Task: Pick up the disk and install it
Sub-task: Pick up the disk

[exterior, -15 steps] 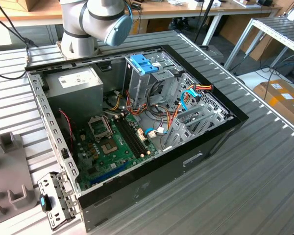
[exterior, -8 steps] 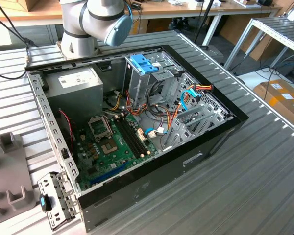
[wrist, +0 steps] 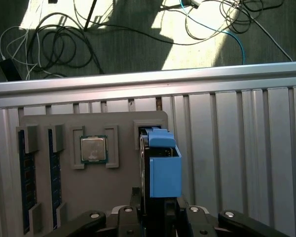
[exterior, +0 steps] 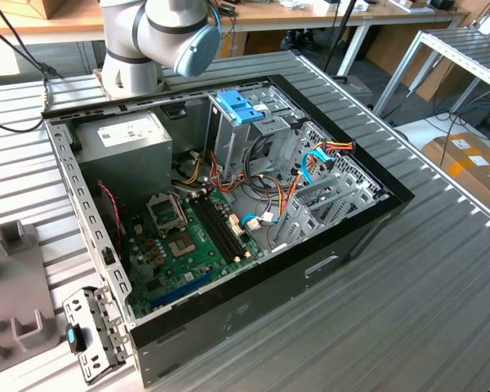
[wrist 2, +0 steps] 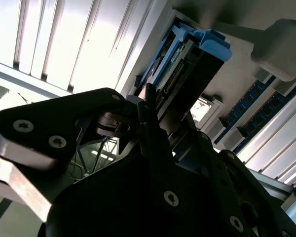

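Note:
In both wrist views my gripper [wrist: 158,207] [wrist 2: 160,118] is shut on the disk [wrist: 160,165] [wrist 2: 190,69]. The disk is a grey drive in a light-blue carrier, held on edge. Its far end sits over a rectangular slot [wrist: 149,129] in a grey parts tray [wrist: 123,187]. I cannot tell whether that end still rests in the slot. In the exterior view the open computer case [exterior: 310,261] lies on the ribbed metal table, with its metal drive cage [exterior: 265,135] under a blue latch [exterior: 239,106].
The tray also holds a processor chip [wrist: 93,149] and two memory sticks [wrist: 24,182]. Beyond the table edge [wrist: 148,81], cables lie on the floor. Inside the case are a grey power-supply box [exterior: 126,143], the motherboard [exterior: 188,237] and loose wires. The arm's base [exterior: 135,49] stands behind the case.

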Controlling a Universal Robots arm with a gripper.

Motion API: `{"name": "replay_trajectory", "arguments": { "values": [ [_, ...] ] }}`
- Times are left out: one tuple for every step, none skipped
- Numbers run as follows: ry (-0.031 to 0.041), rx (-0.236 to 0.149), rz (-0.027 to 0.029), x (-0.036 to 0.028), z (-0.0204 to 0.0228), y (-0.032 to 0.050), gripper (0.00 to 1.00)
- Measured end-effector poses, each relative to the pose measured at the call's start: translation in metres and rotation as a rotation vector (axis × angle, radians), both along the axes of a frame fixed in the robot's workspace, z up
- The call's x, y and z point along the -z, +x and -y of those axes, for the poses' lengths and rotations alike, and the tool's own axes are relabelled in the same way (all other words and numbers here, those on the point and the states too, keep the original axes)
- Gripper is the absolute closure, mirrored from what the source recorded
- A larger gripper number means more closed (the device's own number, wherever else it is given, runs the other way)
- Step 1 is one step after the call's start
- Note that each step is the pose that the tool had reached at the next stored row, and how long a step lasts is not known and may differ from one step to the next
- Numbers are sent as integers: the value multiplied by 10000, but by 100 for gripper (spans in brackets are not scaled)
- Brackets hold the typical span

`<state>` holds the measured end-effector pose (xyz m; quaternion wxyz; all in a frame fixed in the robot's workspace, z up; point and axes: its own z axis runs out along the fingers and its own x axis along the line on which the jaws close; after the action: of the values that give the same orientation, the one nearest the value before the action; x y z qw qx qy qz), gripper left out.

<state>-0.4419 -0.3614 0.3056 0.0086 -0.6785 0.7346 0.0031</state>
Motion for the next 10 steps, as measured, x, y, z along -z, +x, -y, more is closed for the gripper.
{"name": "replay_trajectory", "arguments": {
  "values": [
    [0, -26, 0, 0, 0, 0, 65],
    [0, -200, 0, 0, 0, 0, 65],
    [-1, -551, -2, -1, 0, -1, 65],
    [-1, -741, -1, 0, 0, -1, 65],
    [-1, -889, 0, 0, 0, 0, 65],
    [-1, -905, -1, 0, 0, 0, 65],
    [-1, -905, -1, 0, 0, 0, 65],
    [-1, -906, -1, 0, 0, 0, 65],
    [-1, -907, -1, 0, 0, 0, 65],
    [0, -907, 0, 0, 0, 0, 65]
  ]
}}
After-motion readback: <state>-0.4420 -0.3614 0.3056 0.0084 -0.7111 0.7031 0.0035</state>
